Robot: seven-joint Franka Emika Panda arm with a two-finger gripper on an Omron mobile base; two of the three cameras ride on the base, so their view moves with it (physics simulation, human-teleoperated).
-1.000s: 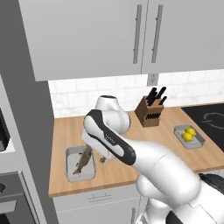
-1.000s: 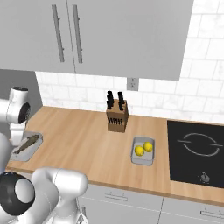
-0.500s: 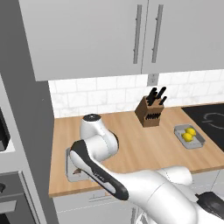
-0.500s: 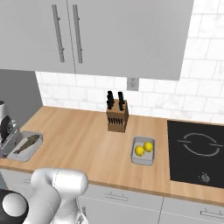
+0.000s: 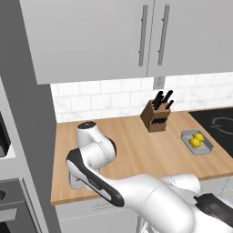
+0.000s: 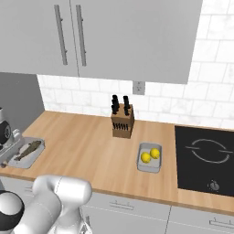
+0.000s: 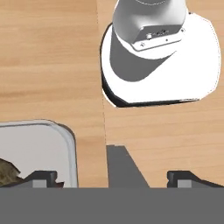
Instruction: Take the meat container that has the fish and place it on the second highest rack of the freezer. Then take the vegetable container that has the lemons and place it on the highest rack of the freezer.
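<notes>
The meat container (image 6: 18, 161) lies at the left end of the wooden counter with the fish (image 6: 28, 149) in it. In the hand view one rounded corner of this tray (image 7: 41, 146) and a bit of the fish (image 7: 6, 173) show at lower left. My gripper (image 7: 112, 177) hangs open just above it, one fingertip (image 7: 41, 177) over the tray's rim and the other over bare counter. In the right base view the gripper (image 6: 11, 144) sits at the tray's left side. The vegetable container (image 5: 197, 142) (image 6: 149, 158) holds two lemons (image 6: 150, 155). The freezer is out of view.
A knife block (image 6: 122, 122) stands near the tiled back wall between the two trays. A black cooktop (image 6: 205, 157) fills the counter's right end. Grey wall cabinets (image 5: 136, 36) hang overhead. A tall grey column with an oven (image 5: 25, 113) borders the counter on the left.
The arm has swung left and down over the fish tray, now covering it in the left base view. The hand has slid to the right base view's left edge. The jaws stayed open.
</notes>
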